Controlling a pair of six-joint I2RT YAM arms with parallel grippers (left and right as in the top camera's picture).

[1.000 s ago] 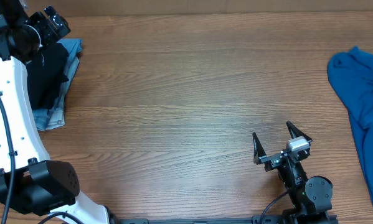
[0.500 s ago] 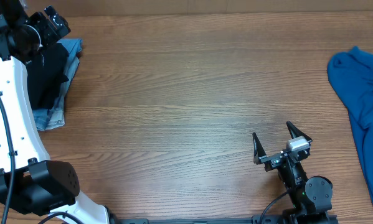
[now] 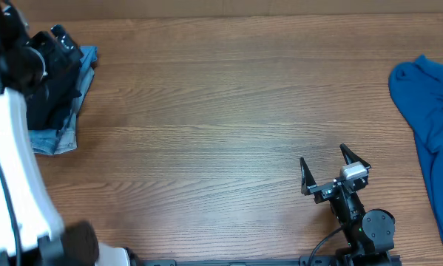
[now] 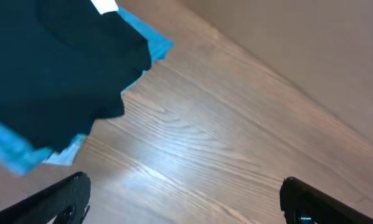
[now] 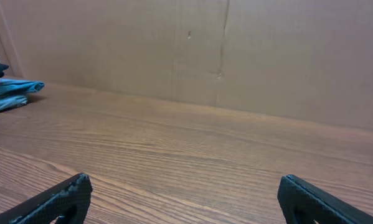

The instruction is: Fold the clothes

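- Left wrist view: the left gripper (image 4: 185,200) has its two fingers spread wide, one at each bottom corner, with only bare table (image 4: 236,143) between them.
- Ahead of that gripper, towards its left finger, lies the black T-shirt (image 4: 55,68). It is rumpled and fills the upper left of the view. It is apart from both fingers.
- This view shows the white tag (image 4: 104,5) at the shirt's far edge. It also shows the light-blue jeans (image 4: 154,42) poking out from under the shirt on its far side and its near side.
- Overhead view: the shirt sits on top of the jeans at the table's far-left corner. The left arm (image 3: 7,133) is blurred beside the pile and its black wrist is above it. The fingers themselves cannot be made out here.
- The overhead also shows the right gripper (image 3: 329,167), jaws wide apart and holding nothing. It is over bare wood near the table's front edge, well apart from the shirt.
- Off to that gripper's right, at the table's right edge, lies a bright blue garment (image 3: 428,111). Neither wrist view shows it.
- Right wrist view: both fingertips sit at the bottom corners, wide apart, over bare wood. Far ahead and to the left, a low bluish bundle lies by the brown wall (image 5: 236,56). The black shirt is hard to tell there.
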